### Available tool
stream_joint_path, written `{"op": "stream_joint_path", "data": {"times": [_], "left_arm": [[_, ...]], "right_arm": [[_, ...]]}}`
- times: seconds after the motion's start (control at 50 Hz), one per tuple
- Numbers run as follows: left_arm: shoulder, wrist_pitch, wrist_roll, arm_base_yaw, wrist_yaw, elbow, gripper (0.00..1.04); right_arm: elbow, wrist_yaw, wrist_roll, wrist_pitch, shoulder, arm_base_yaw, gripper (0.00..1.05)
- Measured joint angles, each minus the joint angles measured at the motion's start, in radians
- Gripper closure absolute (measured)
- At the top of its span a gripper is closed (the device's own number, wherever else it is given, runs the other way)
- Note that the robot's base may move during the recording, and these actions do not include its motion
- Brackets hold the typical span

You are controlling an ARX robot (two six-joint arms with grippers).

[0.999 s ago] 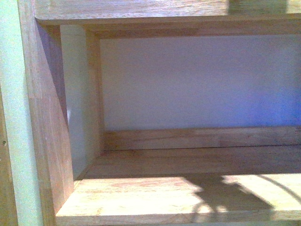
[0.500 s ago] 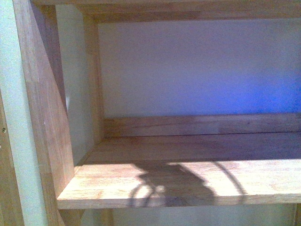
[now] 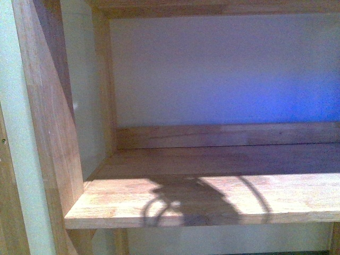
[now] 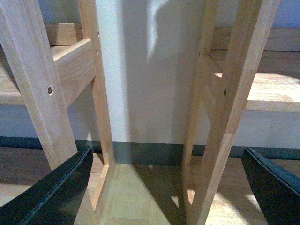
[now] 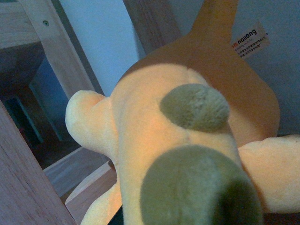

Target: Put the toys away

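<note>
The orange-yellow plush toy (image 5: 187,140) fills the right wrist view, pressed right up against the right tool, whose fingers are hidden, so I cannot tell its state. The left tool (image 4: 168,187) is spread apart, empty, near wooden shelf legs (image 4: 225,117). The shelf board (image 3: 212,204) in the front view bears only shadow

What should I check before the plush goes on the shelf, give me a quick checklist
1. Plush at the right wrist: ok, it fills that view, white tag showing.
2. Right grip on the plush: cannot tell, the fingers are hidden behind it.
3. Shelf board free for it: ok in the part the front view shows; only a shadow lies there.
4. Plush over the board: not ok, nothing is above it in the front view yet.
5. Left gripper out of the way: ok, open, empty, facing the wooden legs near the floor.
6. Room under the upper board: cannot tell.
</note>
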Motion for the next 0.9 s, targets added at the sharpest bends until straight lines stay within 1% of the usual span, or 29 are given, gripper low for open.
{"op": "stream_joint_path", "data": {"times": [0.04,0.06,0.1,0.12,0.2,0.24,0.28,0.3,0.36,0.38,0.52,0.899], "left_arm": [[0.000,0.000,0.000,0.000,0.000,0.000,0.06],[0.000,0.000,0.000,0.000,0.000,0.000,0.06],[0.000,0.000,0.000,0.000,0.000,0.000,0.06],[0.000,0.000,0.000,0.000,0.000,0.000,0.06],[0.000,0.000,0.000,0.000,0.000,0.000,0.06],[0.000,0.000,0.000,0.000,0.000,0.000,0.06],[0.000,0.000,0.000,0.000,0.000,0.000,0.06],[0.000,0.000,0.000,0.000,0.000,0.000,0.06],[0.000,0.000,0.000,0.000,0.000,0.000,0.06],[0.000,0.000,0.000,0.000,0.000,0.000,0.06],[0.000,0.000,0.000,0.000,0.000,0.000,0.06],[0.000,0.000,0.000,0.000,0.000,0.000,0.06]], "right_arm": [[-0.002,0.005,-0.001,0.002,0.000,0.002,0.95],[-0.005,0.004,-0.006,0.003,0.000,0.002,0.92],[-0.009,0.005,-0.007,0.004,-0.002,0.002,0.83],[-0.011,0.006,-0.007,0.004,-0.002,0.001,0.81],[-0.027,0.018,-0.011,0.014,-0.009,-0.005,0.66],[-0.036,0.030,-0.018,0.019,-0.013,-0.009,0.58],[-0.048,0.045,-0.021,0.027,-0.020,-0.014,0.51],[-0.057,0.062,-0.024,0.034,-0.025,-0.017,0.45],[-0.080,0.087,-0.045,0.053,-0.039,-0.020,0.35],[-0.091,0.100,-0.056,0.064,-0.047,-0.022,0.30],[-0.136,0.145,-0.107,0.088,-0.089,-0.033,0.06],[-0.253,0.185,-0.166,0.144,-0.241,-0.045,0.06]]}}
